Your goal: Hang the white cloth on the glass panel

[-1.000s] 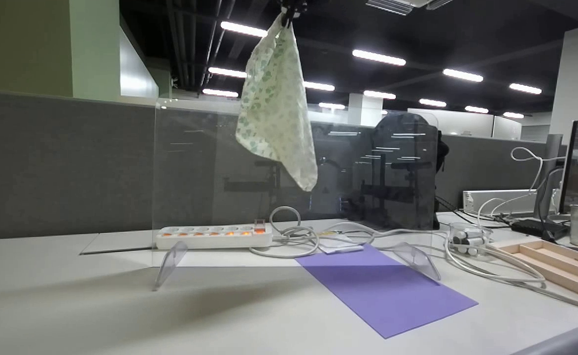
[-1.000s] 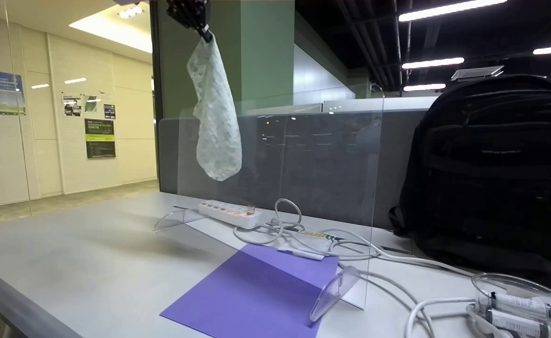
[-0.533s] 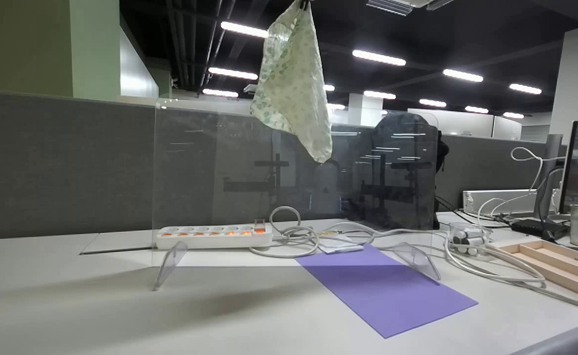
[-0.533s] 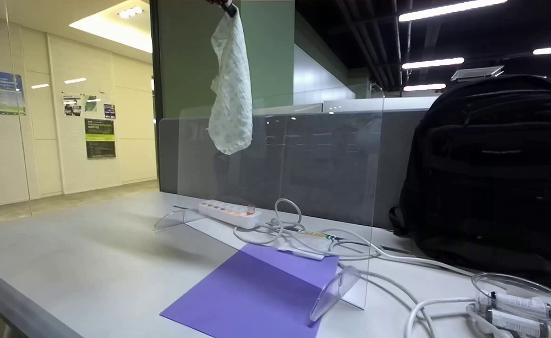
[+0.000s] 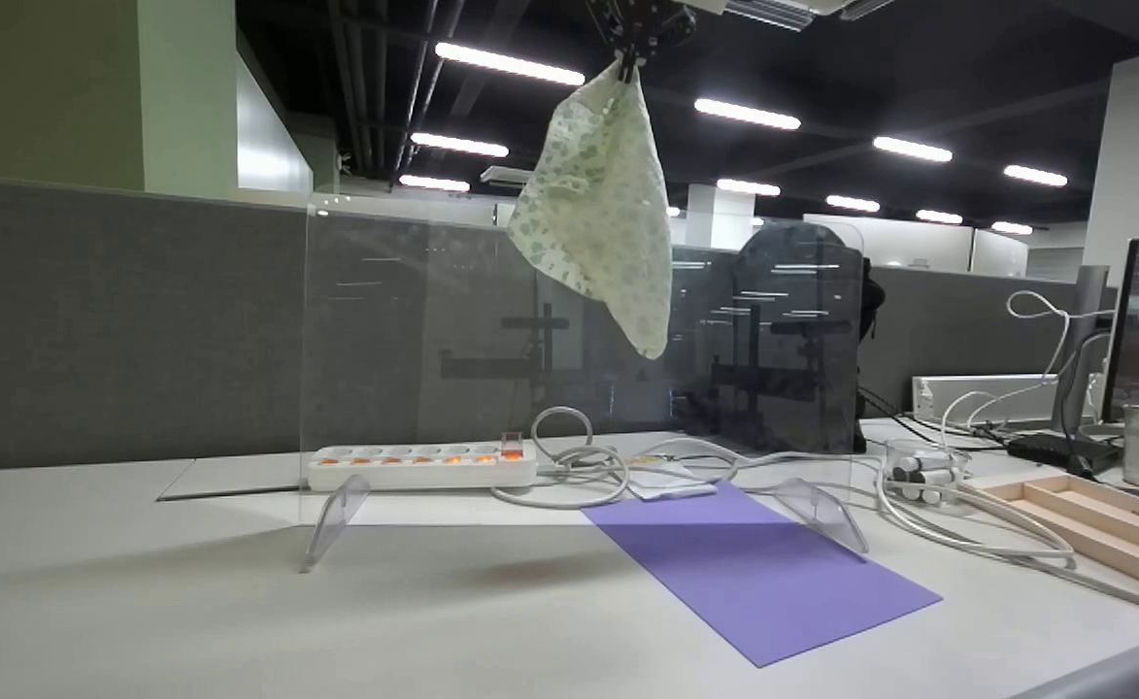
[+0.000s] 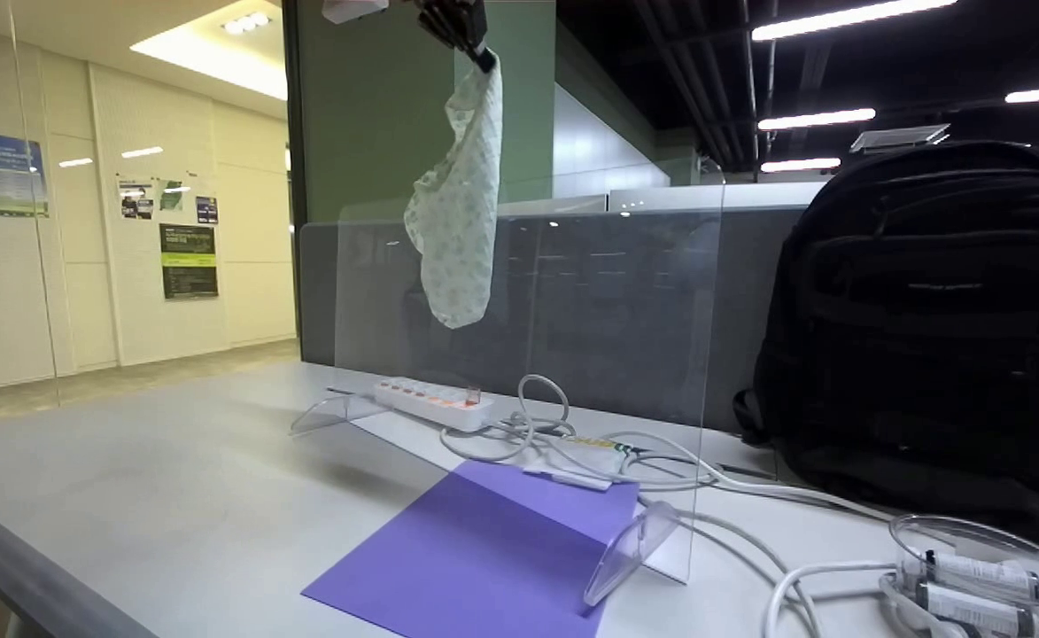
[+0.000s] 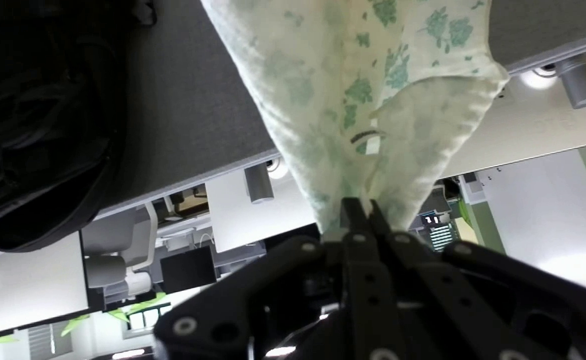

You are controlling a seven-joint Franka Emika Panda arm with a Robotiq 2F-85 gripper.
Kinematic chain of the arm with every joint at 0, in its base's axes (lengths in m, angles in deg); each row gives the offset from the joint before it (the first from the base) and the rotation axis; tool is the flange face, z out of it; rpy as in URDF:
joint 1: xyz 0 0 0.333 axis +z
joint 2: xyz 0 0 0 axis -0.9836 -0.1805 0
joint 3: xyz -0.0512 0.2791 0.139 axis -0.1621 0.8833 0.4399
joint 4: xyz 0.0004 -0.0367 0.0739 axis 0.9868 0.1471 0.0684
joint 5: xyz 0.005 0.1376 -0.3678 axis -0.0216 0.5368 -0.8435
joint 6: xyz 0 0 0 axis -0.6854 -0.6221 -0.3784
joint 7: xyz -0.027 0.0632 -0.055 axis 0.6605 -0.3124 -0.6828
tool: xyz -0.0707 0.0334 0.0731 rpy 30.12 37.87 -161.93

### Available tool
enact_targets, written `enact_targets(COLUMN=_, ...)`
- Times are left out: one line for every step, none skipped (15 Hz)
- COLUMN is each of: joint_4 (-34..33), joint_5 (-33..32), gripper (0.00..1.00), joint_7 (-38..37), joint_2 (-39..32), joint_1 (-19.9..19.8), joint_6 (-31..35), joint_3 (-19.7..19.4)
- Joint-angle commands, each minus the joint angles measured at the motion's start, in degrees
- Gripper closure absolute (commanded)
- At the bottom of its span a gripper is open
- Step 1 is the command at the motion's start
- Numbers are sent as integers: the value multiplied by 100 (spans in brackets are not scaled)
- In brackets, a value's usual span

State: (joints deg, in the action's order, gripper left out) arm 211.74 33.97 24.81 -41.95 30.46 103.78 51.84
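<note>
Pinched up high, not yet hung: the white floral-print cloth (image 5: 596,209) at the glass panel (image 5: 433,320)

The gripper (image 5: 627,70) is above the top edge of the glass panel, its jaws pinching one gathered corner of the fabric. From there the white floral-print cloth hangs free and wrinkled. In both exterior views its lower part overlaps the upper half of the glass panel. It looks to be on the near side of the panel, towards the cameras, though the depth is hard to judge; I cannot tell whether any fabric touches.

The step in hand appears to be carrying and lining up; draping has yet to begin. The next move probably calls for taking the pinched corner over the top edge until the middle of the cloth bears on it, then lowering that corner down the far side of the glass panel so fabric falls on both faces. Only then should the jaws part: let go too early, the cloth would likely slide off the near side. The glass panel stands on slim clear feet (image 5: 334,524), so a hard drag across its edge could shift or tip it.
</note>
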Motion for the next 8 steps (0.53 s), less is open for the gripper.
enact_targets(joint_4=-309, joint_5=-145, gripper=100, joint_7=-485, joint_2=-198, joint_1=-746, joint_6=-234, joint_3=591)
enact_targets(joint_4=-336, joint_5=-142, gripper=100, joint_7=-535, joint_2=-219, joint_1=-928, joint_6=-262, joint_3=740)
enact_targets(joint_4=-364, joint_5=-133, gripper=100, joint_7=-585, joint_2=-230, joint_1=-1113, joint_6=-290, joint_3=884)
enact_targets(joint_4=-388, joint_5=-126, gripper=100, joint_7=-642, joint_2=-241, joint_1=-1293, joint_6=-313, joint_3=1028)
enact_targets(joint_4=-416, joint_5=-131, gripper=100, joint_7=-705, joint_2=-255, joint_1=-1499, joint_6=-340, joint_3=1183)
enact_targets(joint_4=-446, joint_5=-129, gripper=100, joint_7=-772, joint_2=-248, joint_1=-1691, joint_6=-374, joint_3=1324)
enact_targets(joint_4=-479, joint_5=-133, gripper=100, joint_7=-838, joint_2=-241, joint_1=-1910, joint_6=-394, joint_3=1476)
enact_targets(joint_4=-524, joint_5=-249, gripper=100, joint_7=-993, joint_2=-269, joint_1=-2042, joint_6=-446, joint_3=1521)
